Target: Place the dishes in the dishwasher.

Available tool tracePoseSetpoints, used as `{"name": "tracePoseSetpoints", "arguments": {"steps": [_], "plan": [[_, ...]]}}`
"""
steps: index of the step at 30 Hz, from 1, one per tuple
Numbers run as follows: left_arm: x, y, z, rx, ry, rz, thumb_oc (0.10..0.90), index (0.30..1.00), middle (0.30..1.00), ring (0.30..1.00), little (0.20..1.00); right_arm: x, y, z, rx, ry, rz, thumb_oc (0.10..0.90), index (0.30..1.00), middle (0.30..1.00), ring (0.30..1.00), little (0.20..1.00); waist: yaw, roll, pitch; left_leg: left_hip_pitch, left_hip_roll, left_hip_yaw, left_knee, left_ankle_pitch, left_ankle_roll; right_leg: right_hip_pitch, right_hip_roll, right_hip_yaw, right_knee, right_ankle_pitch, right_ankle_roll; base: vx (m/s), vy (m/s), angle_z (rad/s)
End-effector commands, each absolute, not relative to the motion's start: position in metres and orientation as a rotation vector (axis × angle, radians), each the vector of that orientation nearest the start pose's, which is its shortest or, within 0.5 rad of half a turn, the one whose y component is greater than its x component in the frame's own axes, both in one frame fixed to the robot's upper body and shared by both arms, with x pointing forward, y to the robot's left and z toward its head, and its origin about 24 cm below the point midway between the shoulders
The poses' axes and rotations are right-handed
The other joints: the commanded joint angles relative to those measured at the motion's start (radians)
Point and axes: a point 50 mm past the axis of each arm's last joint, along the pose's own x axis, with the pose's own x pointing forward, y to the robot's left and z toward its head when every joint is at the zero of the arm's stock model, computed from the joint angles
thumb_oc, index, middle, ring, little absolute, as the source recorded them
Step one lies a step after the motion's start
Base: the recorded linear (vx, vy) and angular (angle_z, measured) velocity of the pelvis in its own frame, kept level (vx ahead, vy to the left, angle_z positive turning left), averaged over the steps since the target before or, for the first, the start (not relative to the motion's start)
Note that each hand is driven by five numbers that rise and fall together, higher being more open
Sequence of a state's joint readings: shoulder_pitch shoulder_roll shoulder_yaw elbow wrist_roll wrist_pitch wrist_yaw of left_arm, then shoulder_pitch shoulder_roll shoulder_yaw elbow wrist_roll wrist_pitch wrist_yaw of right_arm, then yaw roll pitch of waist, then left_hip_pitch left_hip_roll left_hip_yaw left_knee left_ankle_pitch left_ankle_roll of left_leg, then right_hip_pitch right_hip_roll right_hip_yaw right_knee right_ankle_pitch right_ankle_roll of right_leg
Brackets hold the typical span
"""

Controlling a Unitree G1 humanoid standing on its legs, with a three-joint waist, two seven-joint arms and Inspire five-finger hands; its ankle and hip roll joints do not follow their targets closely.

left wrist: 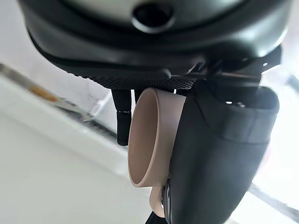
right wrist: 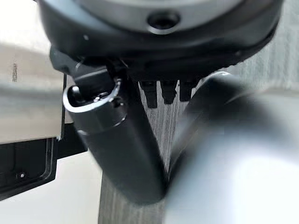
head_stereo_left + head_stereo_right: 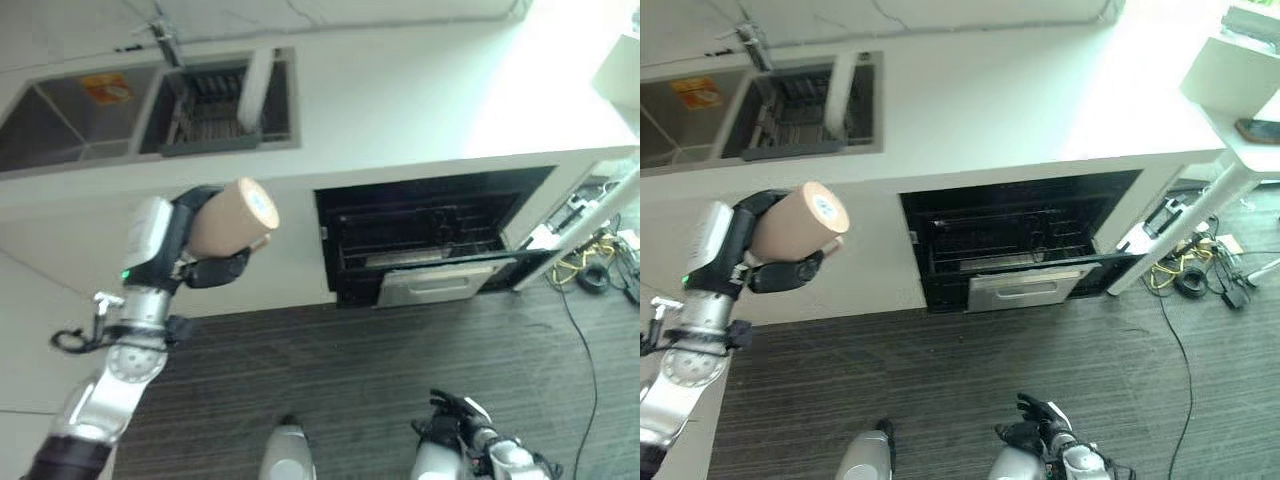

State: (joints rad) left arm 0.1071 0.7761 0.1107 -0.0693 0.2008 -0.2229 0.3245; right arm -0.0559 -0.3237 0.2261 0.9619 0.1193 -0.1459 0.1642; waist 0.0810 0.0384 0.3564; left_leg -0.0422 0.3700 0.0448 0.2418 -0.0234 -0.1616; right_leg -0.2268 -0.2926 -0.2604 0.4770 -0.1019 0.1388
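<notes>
My left hand (image 3: 215, 268) holds a beige cup (image 3: 232, 218) on its side in the air in front of the bench (image 3: 400, 100), its flat base turned toward the dishwasher side; my fingers (image 1: 122, 116) and thumb are curled round its wall, as the left wrist view shows with the open rim (image 1: 140, 140) beside the thumb. The cup sits below the bench's front edge in the head views, over the pale cabinet front, well to the left of the open dishwasher (image 3: 430, 235); the dishwasher's dark cavity shows wire racks (image 3: 1010, 235) and a lowered metal panel (image 3: 435, 285) at its mouth. On the bench above my left hand lies a double sink (image 3: 150, 105); its right basin holds a dark dish rack (image 3: 210, 115) with a white plate-like piece (image 3: 255, 90) standing in it, and a tap (image 3: 165, 42) rises behind. My right hand (image 3: 455, 415) hangs low near the dark striped floor (image 3: 350, 370), far from the cup; its fingers are open and straight, not curled. Cables (image 3: 590, 265) lie on the floor right of the dishwasher.
</notes>
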Motion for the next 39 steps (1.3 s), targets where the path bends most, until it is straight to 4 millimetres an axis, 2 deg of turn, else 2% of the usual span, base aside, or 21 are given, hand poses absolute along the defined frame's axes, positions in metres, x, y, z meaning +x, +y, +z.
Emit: {"name": "tracePoseSetpoints", "arguments": {"steps": [1, 2, 3, 4, 5, 6, 7, 8, 9, 11, 13, 16, 17, 20, 22, 24, 27, 30, 32, 34, 39], "plan": [[0.232, 0.261, 0.214, 0.889, -0.822, 0.286, 0.4, 0.3, 0.3, 0.3, 0.3, 0.176, -0.225, -0.113, -0.237, 0.73, 0.156, 0.8, 0.9, 0.9, 0.9, 0.9, -0.045, -0.009, -0.05, -0.018, 0.079, 0.175, 0.058, -0.046, 0.032, 0.183, 0.005, -0.064, -0.177, -0.026, 0.031, 0.11, -0.584, 1.11], [0.233, 0.256, 0.216, 0.881, -0.847, 0.257, 0.4, 0.3, 0.3, 0.3, 0.3, 0.171, -0.227, -0.115, -0.223, 0.733, 0.127, 0.8, 0.9, 0.9, 0.9, 0.9, -0.058, -0.007, -0.05, -0.021, 0.086, 0.231, 0.058, -0.026, 0.023, 0.199, 0.017, -0.103, -0.177, -0.038, 0.018, 0.07, -0.514, 1.88], [0.236, 0.252, 0.222, 0.861, -0.868, 0.235, 0.4, 0.3, 0.3, 0.3, 0.3, 0.167, -0.228, -0.116, -0.233, 0.739, 0.118, 0.8, 0.9, 0.9, 0.9, 0.9, -0.063, -0.004, -0.056, -0.027, 0.046, 0.265, 0.058, -0.026, 0.025, 0.209, 0.031, -0.138, -0.177, -0.051, 0.001, 0.03, -0.384, 2.08], [0.238, 0.25, 0.225, 0.838, -0.865, 0.219, 0.4, 0.3, 0.3, 0.3, 0.3, 0.166, -0.23, -0.117, -0.25, 0.752, 0.124, 0.8, 0.9, 0.9, 0.9, 0.9, -0.054, -0.002, -0.061, -0.036, -0.011, 0.249, 0.058, -0.043, 0.035, 0.212, 0.034, -0.144, -0.177, -0.059, -0.003, 0.12, -0.376, 1.9], [0.238, 0.248, 0.227, 0.821, -0.86, 0.218, 0.4, 0.3, 0.3, 0.3, 0.3, 0.163, -0.233, -0.12, -0.254, 0.786, 0.119, 0.8, 0.9, 0.9, 0.9, 0.9, -0.036, 0.004, -0.069, -0.045, -0.093, 0.236, 0.058, -0.056, 0.047, 0.223, 0.042, -0.148, -0.177, -0.07, -0.013, 0.15, -0.259, 1.02], [0.238, 0.248, 0.227, 0.821, -0.856, 0.229, 0.4, 0.3, 0.3, 0.3, 0.3, 0.163, -0.234, -0.121, -0.244, 0.802, 0.108, 0.8, 0.9, 0.9, 0.9, 0.9, -0.029, 0.006, -0.07, -0.046, -0.127, 0.236, 0.058, -0.065, 0.056, 0.231, 0.045, -0.152, -0.177, -0.077, -0.017, 0.12, -0.191, 0.59], [0.238, 0.248, 0.227, 0.821, -0.855, 0.23, 0.4, 0.3, 0.3, 0.3, 0.3, 0.163, -0.234, -0.121, -0.242, 0.804, 0.105, 0.8, 0.9, 0.9, 0.9, 0.9, -0.028, 0.006, -0.071, -0.046, -0.135, 0.234, 0.058, -0.067, 0.058, 0.233, 0.045, -0.153, -0.177, -0.078, -0.018, 0.1, -0.106, 0.24], [0.238, 0.249, 0.226, 0.822, -0.845, 0.246, 0.4, 0.3, 0.3, 0.3, 0.3, 0.161, -0.234, -0.124, -0.227, 0.825, 0.089, 0.8, 0.9, 0.9, 0.9, 0.9, -0.015, 0.013, -0.075, -0.047, -0.188, 0.217, 0.058, -0.087, 0.072, 0.24, 0.058, -0.149, -0.177, -0.086, -0.022, 0.16, -0.073, 0.28], [0.236, 0.254, 0.222, 0.823, -0.821, 0.273, 0.4, 0.3, 0.3, 0.3, 0.3, 0.158, -0.233, -0.127, -0.212, 0.853, 0.079, 0.8, 0.9, 0.9, 0.9, 0.9, 0.008, 0.025, -0.084, -0.054, -0.268, 0.154, 0.058, -0.109, 0.091, 0.244, 0.083, -0.126, -0.177, -0.096, -0.027, 0.11, -0.062, 0.16], [0.229, 0.261, 0.214, 0.846, -0.804, 0.317, 0.4, 0.3, 0.3, 0.3, 0.3, 0.155, -0.232, -0.131, -0.213, 0.88, 0.079, 0.8, 0.9, 0.9, 0.9, 0.9, 0.043, 0.041, -0.098, -0.082, -0.356, 0.068, 0.058, -0.104, 0.122, 0.234, 0.115, -0.112, -0.177, -0.087, -0.04, 0.1, 0.015, -0.46], [0.217, 0.271, 0.206, 0.912, -0.828, 0.393, 0.4, 0.3, 0.3, 0.3, 0.3, 0.151, -0.231, -0.135, -0.215, 0.904, 0.062, 0.8, 0.9, 0.9, 0.9, 0.9, 0.077, 0.046, -0.116, -0.09, -0.396, 0.011, 0.058, -0.114, 0.136, 0.239, 0.137, -0.099, -0.177, -0.102, -0.047, 0.17, 0.099, -1.14], [0.203, 0.293, 0.226, 0.978, -0.926, 0.481, 0.4, 0.3, 0.3, 0.3, 0.3, 0.145, -0.245, -0.134, -0.16, 0.898, -0.027, 0.8, 0.9, 0.9, 0.9, 0.9, 0.096, 0.053, -0.146, -0.095, -0.409, -0.033, 0.058, -0.132, 0.151, 0.271, 0.157, -0.12, -0.177, -0.116, -0.053, 0.14, 0.147, -0.12], [0.203, 0.295, 0.227, 0.959, -0.921, 0.456, 0.4, 0.3, 0.3, 0.3, 0.3, 0.146, -0.246, -0.133, -0.151, 0.892, -0.044, 0.8, 0.9, 0.9, 0.9, 0.9, 0.091, 0.055, -0.148, -0.086, -0.408, -0.034, 0.058, -0.144, 0.164, 0.282, 0.165, -0.124, -0.177, -0.084, -0.044, 0.13, 0.123, 0.05], [0.209, 0.289, 0.222, 0.898, -0.883, 0.339, 0.4, 0.3, 0.3, 0.3, 0.3, 0.151, -0.246, -0.13, -0.097, 0.851, -0.098, 0.8, 0.9, 0.9, 0.9, 0.9, 0.064, 0.052, -0.127, -0.055, -0.42, -0.043, 0.058, -0.17, 0.22, 0.224, 0.144, -0.069, 0.042, -0.006, -0.001, 0.09, 0.074, 0.04], [0.212, 0.285, 0.217, 0.856, -0.866, 0.29, 0.4, 0.3, 0.3, 0.3, 0.3, 0.151, -0.247, -0.129, -0.089, 0.845, -0.105, 0.8, 0.9, 0.9, 0.9, 0.9, 0.049, 0.047, -0.121, -0.045, -0.428, -0.053, 0.058, -0.179, 0.234, 0.197, 0.134, -0.036, 0.074, 0.02, 0.003, 0.07, -0.038, -0.01], [0.217, 0.279, 0.213, 0.817, -0.854, 0.248, 0.4, 0.3, 0.3, 0.3, 0.3, 0.15, -0.248, -0.129, -0.103, 0.843, -0.088, 0.8, 0.9, 0.9, 0.9, 0.9, 0.027, 0.045, -0.121, -0.033, -0.42, -0.047, 0.058, -0.192, 0.235, 0.181, 0.122, -0.025, 0.014, 0.035, 0.003, 0.08, -0.138, 0.05], [0.227, 0.269, 0.214, 0.765, -0.854, 0.212, 0.4, 0.3, 0.3, 0.3, 0.3, 0.149, -0.248, -0.13, -0.087, 0.858, -0.07, 0.8, 0.9, 0.9, 0.9, 0.9, -0.011, 0.03, -0.12, -0.001, -0.407, -0.049, 0.058, -0.228, 0.226, 0.133, 0.071, 0.005, -0.177, 0.109, 0.027, 0.12, -0.285, -0.09], [0.235, 0.261, 0.216, 0.761, -0.843, 0.14, 0.4, 0.3, 0.3, 0.3, 0.3, 0.141, -0.252, -0.135, 0.006, 0.907, -0.117, 0.8, 0.9, 0.9, 0.9, 0.9, -0.035, -0.002, -0.124, 0.027, -0.393, -0.045, 0.058, -0.269, 0.218, 0.065, 0.032, 0.097, -0.177, 0.112, 0.061, 0.17, -0.404, 0.0], [0.237, 0.255, 0.213, 0.753, -0.841, 0.11, 0.4, 0.3, 0.3, 0.3, 0.3, 0.129, -0.255, -0.14, 0.07, 0.964, -0.163, 0.8, 0.9, 0.9, 0.9, 0.9, -0.037, -0.016, -0.143, 0.022, -0.361, -0.041, 0.058, -0.254, 0.187, 0.1, 0.068, 0.111, -0.177, 0.03, 0.057, 0.18, -0.455, 0.23], [0.236, 0.251, 0.21, 0.755, -0.838, 0.12, 0.4, 0.3, 0.3, 0.3, 0.3, 0.12, -0.257, -0.143, 0.087, 1.001, -0.185, 0.8, 0.9, 0.9, 0.9, 0.9, -0.041, -0.021, -0.153, 0.021, -0.326, -0.027, 0.058, -0.242, 0.163, 0.128, 0.09, 0.112, -0.177, -0.011, 0.039, 0.13, -0.342, 0.25], [0.235, 0.252, 0.213, 0.745, -0.824, 0.173, 0.4, 0.3, 0.3, 0.3, 0.3, 0.099, -0.266, -0.148, 0.094, 1.077, -0.258, 0.8, 0.9, 0.9, 0.9, 0.9, -0.037, -0.022, -0.159, -0.002, -0.246, 0.013, 0.058, -0.189, 0.102, 0.148, 0.122, 0.092, -0.177, -0.062, 0.002, 0.07, -0.256, -0.11]]}}
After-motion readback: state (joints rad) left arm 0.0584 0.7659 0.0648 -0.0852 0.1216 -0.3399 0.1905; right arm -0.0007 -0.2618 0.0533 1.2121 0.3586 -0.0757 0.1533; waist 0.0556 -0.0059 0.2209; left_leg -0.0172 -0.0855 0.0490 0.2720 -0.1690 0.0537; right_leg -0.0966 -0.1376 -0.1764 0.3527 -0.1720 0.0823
